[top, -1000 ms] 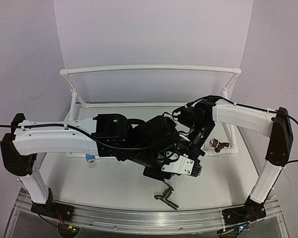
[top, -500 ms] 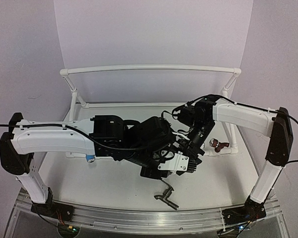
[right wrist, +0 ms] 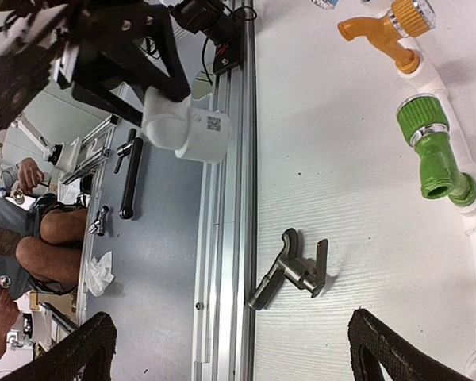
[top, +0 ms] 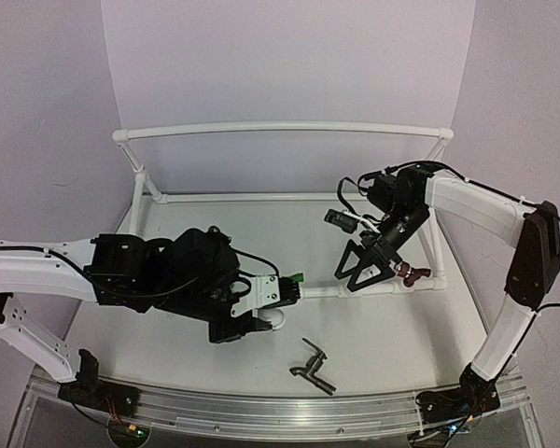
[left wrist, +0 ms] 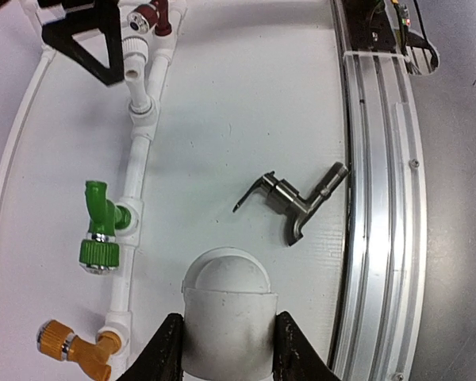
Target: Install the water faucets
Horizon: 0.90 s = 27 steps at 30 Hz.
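Left wrist view gives you the grip. The left jaws [left wrist: 227,319] are closed most of the way on a white fitting [left wrist: 226,290], one finger on each side of its rounded body. Ahead of them and off to one side, the grey faucet [left wrist: 293,198] lies flat on the tabletop [left wrist: 238,95], just beside the rail [left wrist: 377,198] and touching nothing else. On the other side of those jaws runs the pipe [left wrist: 139,151], with the green faucet [left wrist: 99,226] and gold faucet [left wrist: 71,345] already seated in it.

The right jaws [right wrist: 234,325] are spread wide and hold nothing. The grey faucet lies loose on the tabletop well away from their fingertips.

Expect the grey faucet to be stiff metal, dense for so small a piece, and probably slick. Its lever may swivel, so you'd do better to pinch across the short barrel where the spout and the stem meet. The fitting is likely light plastic, and its smooth, rounded body could slip or turn in a loose grip.

Right wrist view shows you the lever end-on and the left jaws from outside, which their own camera cannot. Only the top view shows that the faucet lies between the two arms and nearer their bases than either set of jaws. There, though, the fitting is mostly hidden.
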Each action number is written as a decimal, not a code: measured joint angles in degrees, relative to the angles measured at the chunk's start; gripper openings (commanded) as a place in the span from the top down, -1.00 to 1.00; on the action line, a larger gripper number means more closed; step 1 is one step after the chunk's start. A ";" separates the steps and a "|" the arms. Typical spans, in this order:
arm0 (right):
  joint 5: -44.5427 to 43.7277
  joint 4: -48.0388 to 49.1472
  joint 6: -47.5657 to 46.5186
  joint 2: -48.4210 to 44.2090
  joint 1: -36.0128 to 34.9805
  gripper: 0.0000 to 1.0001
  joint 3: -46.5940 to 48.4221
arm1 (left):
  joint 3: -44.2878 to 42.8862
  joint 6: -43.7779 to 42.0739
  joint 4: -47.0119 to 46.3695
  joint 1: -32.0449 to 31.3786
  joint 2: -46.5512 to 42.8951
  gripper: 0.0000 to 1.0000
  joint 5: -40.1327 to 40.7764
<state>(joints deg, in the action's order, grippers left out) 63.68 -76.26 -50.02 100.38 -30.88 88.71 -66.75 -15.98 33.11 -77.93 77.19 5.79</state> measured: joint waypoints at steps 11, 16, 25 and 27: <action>-5.21 11.95 11.69 -9.54 3.47 -0.96 -4.79 | 19.03 9.74 -9.10 2.85 -4.24 0.97 2.17; -10.19 21.15 23.27 -14.60 3.59 -0.96 -5.05 | 23.28 10.61 -14.05 5.30 -4.03 0.97 1.95; -20.20 32.67 40.86 -21.36 3.59 -0.97 -1.74 | 29.75 12.57 -24.81 7.93 0.24 0.97 1.35; -21.65 34.33 44.42 -21.42 3.59 -0.96 0.60 | 29.80 13.13 -26.15 7.93 2.59 0.96 1.20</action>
<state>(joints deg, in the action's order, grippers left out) 42.03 -41.93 -5.61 78.96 -27.29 89.30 -36.95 -2.85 6.96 -70.00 79.78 6.99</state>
